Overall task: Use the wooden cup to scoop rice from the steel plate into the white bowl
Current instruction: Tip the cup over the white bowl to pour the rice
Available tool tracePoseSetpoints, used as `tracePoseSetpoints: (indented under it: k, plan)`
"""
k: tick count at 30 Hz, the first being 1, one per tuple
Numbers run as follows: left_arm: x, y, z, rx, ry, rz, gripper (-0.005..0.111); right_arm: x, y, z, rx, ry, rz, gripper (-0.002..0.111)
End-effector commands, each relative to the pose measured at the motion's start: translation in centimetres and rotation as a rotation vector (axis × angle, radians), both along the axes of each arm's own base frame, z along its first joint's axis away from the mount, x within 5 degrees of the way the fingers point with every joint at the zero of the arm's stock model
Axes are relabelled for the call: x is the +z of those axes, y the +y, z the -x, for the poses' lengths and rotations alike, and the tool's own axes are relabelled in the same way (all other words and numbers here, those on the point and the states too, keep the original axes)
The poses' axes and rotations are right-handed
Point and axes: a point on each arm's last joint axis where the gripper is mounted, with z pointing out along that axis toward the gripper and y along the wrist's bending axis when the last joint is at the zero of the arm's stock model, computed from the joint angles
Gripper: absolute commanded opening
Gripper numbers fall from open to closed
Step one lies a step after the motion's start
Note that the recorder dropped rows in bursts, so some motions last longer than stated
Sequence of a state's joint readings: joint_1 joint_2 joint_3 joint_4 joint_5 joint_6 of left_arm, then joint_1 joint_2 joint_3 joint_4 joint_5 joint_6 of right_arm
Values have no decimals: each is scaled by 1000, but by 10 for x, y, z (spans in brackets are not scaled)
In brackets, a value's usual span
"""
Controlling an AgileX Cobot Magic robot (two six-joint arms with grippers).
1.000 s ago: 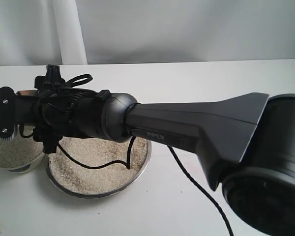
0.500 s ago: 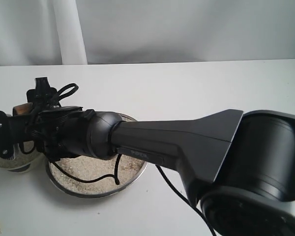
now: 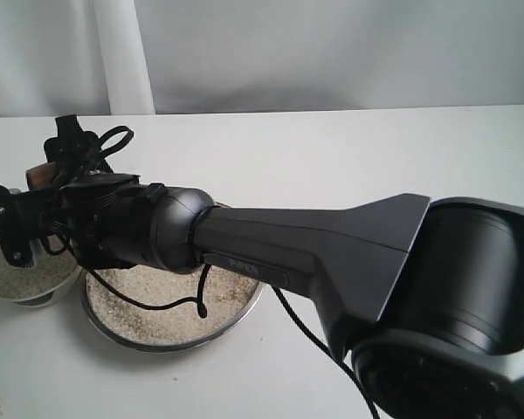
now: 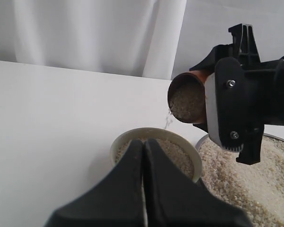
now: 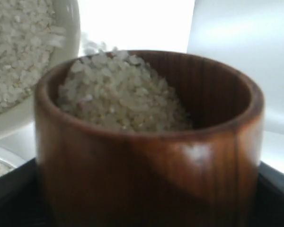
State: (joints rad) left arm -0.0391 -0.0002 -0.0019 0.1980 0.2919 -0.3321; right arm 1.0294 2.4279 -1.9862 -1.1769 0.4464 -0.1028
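I see the left gripper (image 4: 144, 144) with its fingers pressed together on nothing, near the white bowl (image 4: 114, 149). Above that bowl the right gripper (image 3: 37, 188) pinches the tilted wooden cup (image 4: 187, 101), a few grains of rice (image 3: 157, 301) spilling from it. The steel plate (image 3: 170, 342) lies just right of the bowl.

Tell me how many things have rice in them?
3. The wooden cup, tilted in the air above the white bowl; the white bowl on the table; the steel plate right beside it. The big arm hides part of the table, so another could be hidden.
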Motion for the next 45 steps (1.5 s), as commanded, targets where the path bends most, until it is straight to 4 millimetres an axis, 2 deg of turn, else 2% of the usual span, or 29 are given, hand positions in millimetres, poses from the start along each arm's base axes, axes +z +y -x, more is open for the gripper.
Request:
tracePoseSetpoints:
  k: [1,6,22,25,29,32,37,45]
  plan:
    - [0,0,0,-2,-5,3,0,11,2,1,32,-67,35,0]
    - [0,0,0,-2,-5,3,0,14,9,10,77,-126,77,0]
    - [0,0,0,-2,-5,3,0,17,10,12,97,-213,153,0]
    - [0,0,0,-2,-5,3,0,9,11,10,113,-246,192,0]
    - [0,0,0,-2,-5,3,0,-11,13,8,115,-300,276,0]
    - [0,0,0,-2,-5,3,0,-18,15,5,93,-306,283,0]
    - [0,0,0,-2,-5,3,0,0,26,9,105,-352,249,0]
    - [0,0,0,-2,-5,3,0,-1,34,21,188,-410,337,0]
